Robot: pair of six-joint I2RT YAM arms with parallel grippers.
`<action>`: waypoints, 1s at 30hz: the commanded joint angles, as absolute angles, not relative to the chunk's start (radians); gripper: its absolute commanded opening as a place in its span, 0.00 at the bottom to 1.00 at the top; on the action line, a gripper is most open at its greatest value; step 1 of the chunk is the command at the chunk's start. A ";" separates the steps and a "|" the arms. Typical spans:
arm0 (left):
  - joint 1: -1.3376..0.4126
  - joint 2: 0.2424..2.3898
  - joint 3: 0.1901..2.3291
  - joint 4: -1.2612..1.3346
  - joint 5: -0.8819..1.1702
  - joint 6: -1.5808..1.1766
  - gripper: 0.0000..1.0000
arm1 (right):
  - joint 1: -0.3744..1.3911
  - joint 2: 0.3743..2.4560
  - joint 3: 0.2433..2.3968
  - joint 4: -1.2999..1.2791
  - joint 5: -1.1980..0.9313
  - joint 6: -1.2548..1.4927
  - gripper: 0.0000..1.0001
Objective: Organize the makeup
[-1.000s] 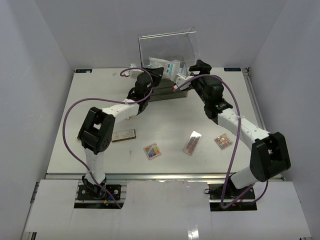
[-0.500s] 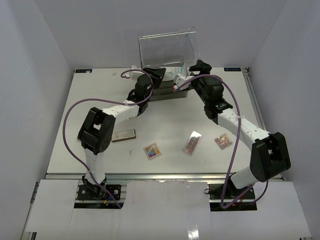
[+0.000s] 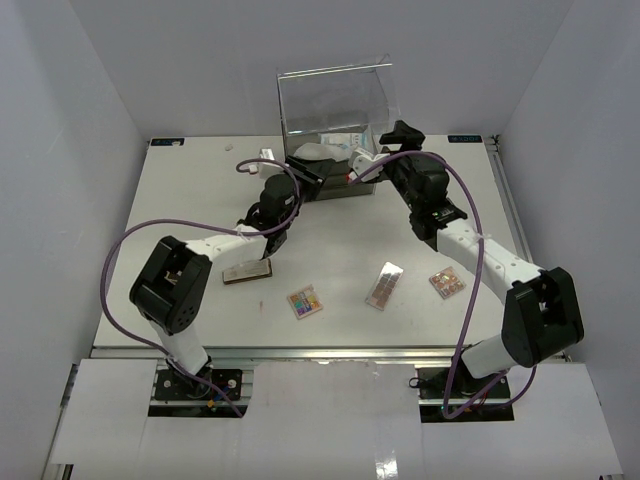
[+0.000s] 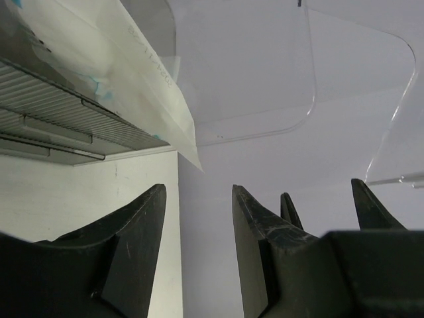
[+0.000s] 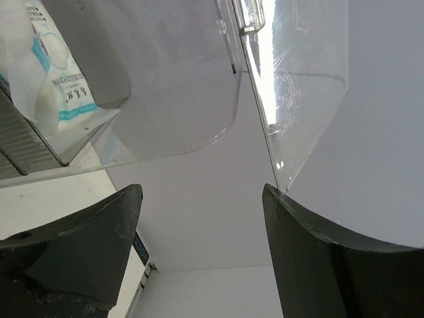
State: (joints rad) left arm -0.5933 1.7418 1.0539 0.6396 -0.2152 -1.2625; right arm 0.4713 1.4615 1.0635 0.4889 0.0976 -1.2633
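The soft white packet (image 4: 126,66) lies slanted in the upper compartment of the clear box (image 3: 335,95), which stands at the middle of the worktop's (image 3: 180,200) far edge. The white-blue packet (image 5: 56,83) lies in the same compartment, seen through the clear wall. Four pieces wait toward the near edge: the bronze compact (image 3: 247,271) to the left, the colourful palette (image 3: 304,301) just right of it, the long palette (image 3: 384,285) near the middle, and the small palette (image 3: 447,282) to the right.

The left claw (image 4: 199,192) sits just below the soft white packet's overhanging end, about half open with nothing between its fingers. The right claw (image 5: 202,192) stands wide open and empty beside the box wall.

The step looks like leaving the soft white packet in the box and going for the next loose piece. The left claw should back off low and straight so a finger does not catch the packet's end and drag it out. The compact lies nearest the left arm, and it is flat and thin, so the claw should come down square over its short side and close gently to avoid skidding it. The right arm could take the small palette.
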 commanded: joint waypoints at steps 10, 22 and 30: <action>-0.580 1.125 0.506 0.529 -0.241 -1.020 0.60 | 0.473 1.241 0.860 0.158 -0.048 -1.221 0.80; -0.540 1.143 0.593 0.418 0.158 -0.720 0.92 | 0.389 1.144 0.838 -0.151 -0.423 -0.785 0.82; -0.476 1.492 0.644 0.717 0.319 -0.921 0.76 | 0.145 1.211 0.889 -0.168 -0.911 -0.540 0.85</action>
